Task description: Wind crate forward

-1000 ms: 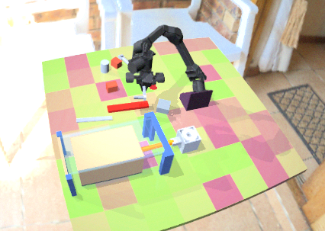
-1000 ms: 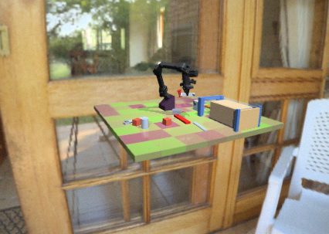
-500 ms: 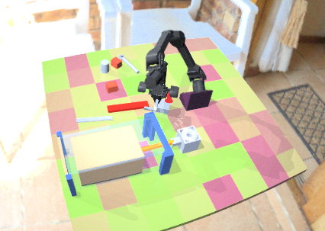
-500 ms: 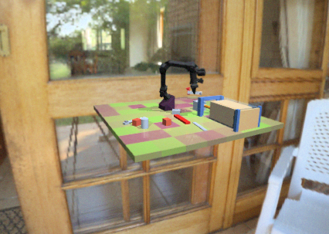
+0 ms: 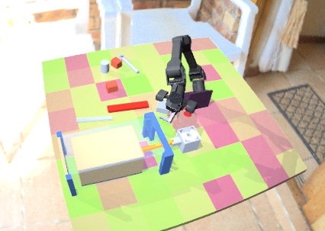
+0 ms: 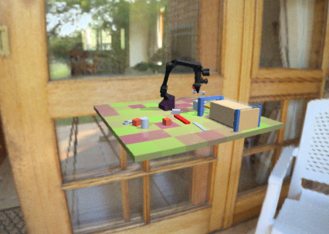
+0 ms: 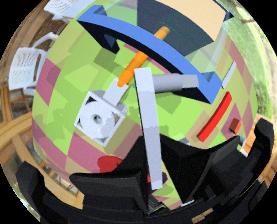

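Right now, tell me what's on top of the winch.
The winch top shows a round hole, nothing in it. The hand holds the handle above and beside it, not yet inserted. The hole's inside can be seen.

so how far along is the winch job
Done: the gripper is shut on the winch handle, lifted off the bench. In hand: carrying it near the winch; its top hole is empty. Left: insert key, wind the crate to the blue frame, let go.
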Robot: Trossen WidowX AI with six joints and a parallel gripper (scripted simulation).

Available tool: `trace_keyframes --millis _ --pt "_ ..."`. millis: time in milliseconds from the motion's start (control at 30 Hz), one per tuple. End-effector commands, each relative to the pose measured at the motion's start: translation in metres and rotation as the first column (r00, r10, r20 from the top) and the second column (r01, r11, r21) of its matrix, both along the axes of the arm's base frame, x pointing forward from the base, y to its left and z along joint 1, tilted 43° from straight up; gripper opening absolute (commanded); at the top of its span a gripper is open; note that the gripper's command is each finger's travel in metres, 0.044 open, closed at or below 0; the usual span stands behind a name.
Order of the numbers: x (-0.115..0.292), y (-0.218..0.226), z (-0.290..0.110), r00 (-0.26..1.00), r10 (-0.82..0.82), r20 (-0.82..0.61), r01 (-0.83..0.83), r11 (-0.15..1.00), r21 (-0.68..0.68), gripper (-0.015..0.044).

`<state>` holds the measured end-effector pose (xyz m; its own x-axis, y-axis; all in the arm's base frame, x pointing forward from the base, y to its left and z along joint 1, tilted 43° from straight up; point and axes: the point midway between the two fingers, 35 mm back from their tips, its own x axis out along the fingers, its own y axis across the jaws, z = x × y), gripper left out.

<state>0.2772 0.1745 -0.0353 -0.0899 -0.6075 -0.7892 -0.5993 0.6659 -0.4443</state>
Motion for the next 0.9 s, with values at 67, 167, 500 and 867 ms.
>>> trace_keyframes --millis 67,167,500,867 --pt "-0.024 0.024 -0.023 0.992 -0.097 0.082 0.099 0.995 -0.020 0.0000" --pt "-0.037 0.033 -0.035 0.982 -0.142 0.120 0.147 0.989 -0.034 0.0000" --pt "-0.068 0.048 -0.058 0.950 -0.234 0.208 0.252 0.966 -0.065 0.0000" --pt "-0.069 0.043 -0.058 0.954 -0.246 0.170 0.254 0.967 -0.027 0.0000"
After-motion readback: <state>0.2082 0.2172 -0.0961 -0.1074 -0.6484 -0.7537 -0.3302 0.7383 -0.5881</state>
